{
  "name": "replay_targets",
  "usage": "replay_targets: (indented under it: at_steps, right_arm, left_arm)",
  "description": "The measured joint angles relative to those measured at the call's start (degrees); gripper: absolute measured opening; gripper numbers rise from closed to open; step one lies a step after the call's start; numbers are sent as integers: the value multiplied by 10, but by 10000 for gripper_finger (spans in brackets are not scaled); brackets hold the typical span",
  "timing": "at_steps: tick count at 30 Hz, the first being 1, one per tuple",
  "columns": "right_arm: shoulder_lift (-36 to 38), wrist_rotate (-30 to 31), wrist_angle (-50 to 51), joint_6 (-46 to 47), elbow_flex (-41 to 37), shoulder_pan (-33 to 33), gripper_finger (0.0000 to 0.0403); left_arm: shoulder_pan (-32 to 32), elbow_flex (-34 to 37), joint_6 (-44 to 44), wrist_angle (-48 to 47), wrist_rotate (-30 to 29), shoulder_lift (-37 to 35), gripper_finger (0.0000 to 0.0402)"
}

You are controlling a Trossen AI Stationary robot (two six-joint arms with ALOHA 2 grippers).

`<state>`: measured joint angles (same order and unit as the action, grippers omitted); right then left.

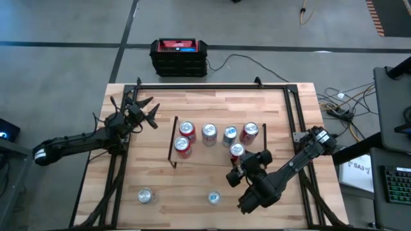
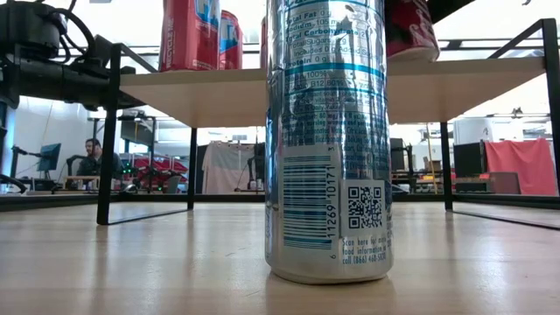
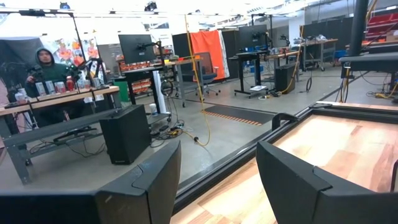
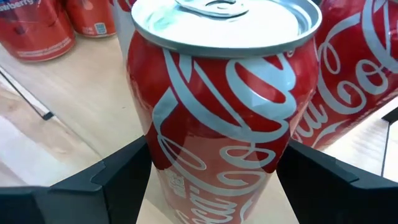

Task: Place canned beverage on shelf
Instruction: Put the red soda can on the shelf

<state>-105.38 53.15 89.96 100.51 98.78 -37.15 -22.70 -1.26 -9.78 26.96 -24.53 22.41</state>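
Shelf [image 1: 218, 149] legs partly hidden, right pincer [image 4: 211, 180] open around red can [image 4: 224, 106]

Red cola can [image 4: 221, 118]: upright, silver lid with pull tab, white script; stands between the right end effector [image 1: 239, 168] fingers at the shelf's edge. Shelf [image 1: 218, 142]: low light-wood board on thin black legs, just ahead of that end effector, bearing five more upright cans.
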Motion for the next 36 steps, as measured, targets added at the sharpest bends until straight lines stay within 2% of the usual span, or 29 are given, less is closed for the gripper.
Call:
replay_targets:
  at_steps: [12, 20, 36]
  right_arm:
    - [14, 11, 3, 82, -67, -17, 299]
    - [33, -15, 1, 75, -68, -39, 299]
    - [41, -28, 0, 29, -69, -39, 299]
  left_arm:
    - [0, 0, 0, 0, 0, 0, 195]
    - [0, 0, 0, 0, 0, 0, 195]
    - [0, 0, 0, 0, 0, 0, 195]
